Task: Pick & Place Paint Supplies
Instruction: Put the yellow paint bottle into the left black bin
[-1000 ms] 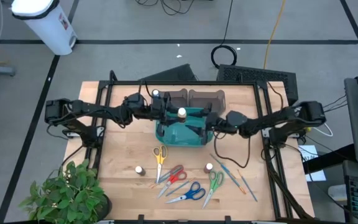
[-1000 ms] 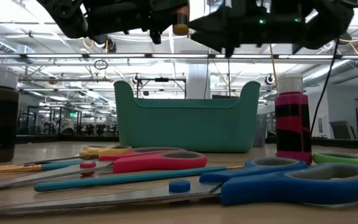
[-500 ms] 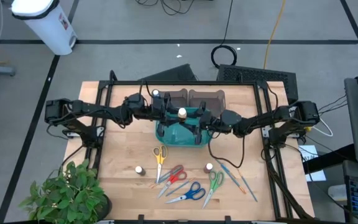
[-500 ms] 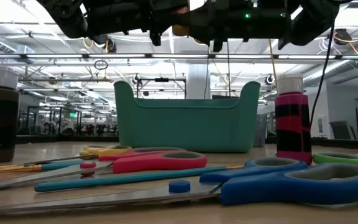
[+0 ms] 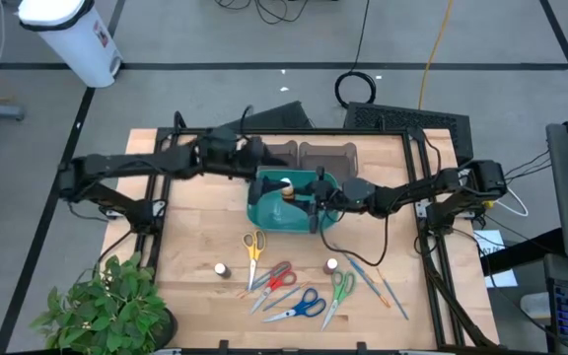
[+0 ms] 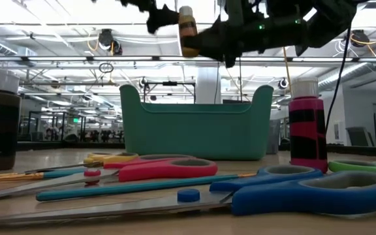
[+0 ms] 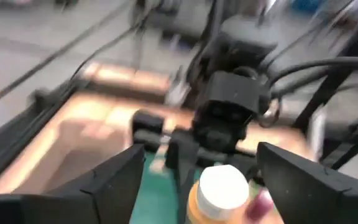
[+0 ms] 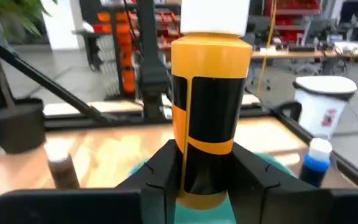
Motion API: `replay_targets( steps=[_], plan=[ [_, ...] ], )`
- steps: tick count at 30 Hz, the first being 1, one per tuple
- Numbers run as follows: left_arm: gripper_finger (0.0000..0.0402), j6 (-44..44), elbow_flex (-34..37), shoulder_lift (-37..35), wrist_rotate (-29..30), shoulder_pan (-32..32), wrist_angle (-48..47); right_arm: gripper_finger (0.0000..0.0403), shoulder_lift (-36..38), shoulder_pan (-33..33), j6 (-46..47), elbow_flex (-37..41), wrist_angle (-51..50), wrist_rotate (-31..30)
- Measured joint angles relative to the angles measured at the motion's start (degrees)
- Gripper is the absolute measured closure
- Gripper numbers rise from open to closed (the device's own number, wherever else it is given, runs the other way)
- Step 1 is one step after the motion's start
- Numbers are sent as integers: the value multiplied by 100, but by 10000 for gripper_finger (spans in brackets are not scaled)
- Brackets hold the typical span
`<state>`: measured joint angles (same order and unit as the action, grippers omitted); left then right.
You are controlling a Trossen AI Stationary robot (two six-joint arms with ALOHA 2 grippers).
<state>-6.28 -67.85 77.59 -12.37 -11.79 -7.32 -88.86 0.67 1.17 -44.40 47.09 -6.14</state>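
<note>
Nearest the front table edge lie scissors, among them the blue-handled scissors (image 5: 302,307), with the thin paintbrushes (image 5: 371,275) beside them to the right, long axes slanting across the boards. Two small bottles stand upright here, not yet collected: a dark bottle (image 5: 222,269) left of the scissors and a white-capped bottle (image 5: 331,266) right of them, which in the low view shows a pink and black body.

Farther back sits the teal bin (image 5: 264,212). Above it the right gripper (image 8: 205,180) clamps the amber paint bottle (image 8: 211,106) low on its body; the bottle stands upright, long axis vertical, white cap up. In the low view it hangs well above the bin's rim.

Above the bin the left gripper (image 5: 256,154) is spread wide and holds nothing, just off the bottle toward the table's far side.

By my judgement the task is at an early stage: the amber bottle awaits lowering into the bin, and the other bottles and brushes remain on the table.
</note>
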Motion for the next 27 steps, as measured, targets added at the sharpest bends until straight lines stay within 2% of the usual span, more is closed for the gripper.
replay_targets(
  steps=[3, 5, 9, 12, 16, 22, 27],
  plan=[
    [64, 385, -1403, 380, 448, 80, -2004, 312, -4, -2, -11, 9, -143, -4],
    [62, 482, -2122, 761, 449, 124, -3065, 313, 6, -4, -13, 9, -185, -153],
    [67, 764, -2999, 1380, 237, 225, -4168, 313, -2, -2, -31, 4, -397, -446],
    [75, 776, -3256, 1675, 177, 226, -4411, 313, 2, -37, -38, 4, -397, -436],
    [86, 838, -3264, 2010, 198, 220, -4477, 313, 1, -85, -121, 4, -407, -430],
    [106, 878, -3266, 2058, 211, 202, -4510, 313, 2, -116, -229, 4, -405, -432],
    [143, 881, -3269, 1974, 186, 201, -4535, 312, 2, -116, -231, 4, -405, -433]
  ],
)
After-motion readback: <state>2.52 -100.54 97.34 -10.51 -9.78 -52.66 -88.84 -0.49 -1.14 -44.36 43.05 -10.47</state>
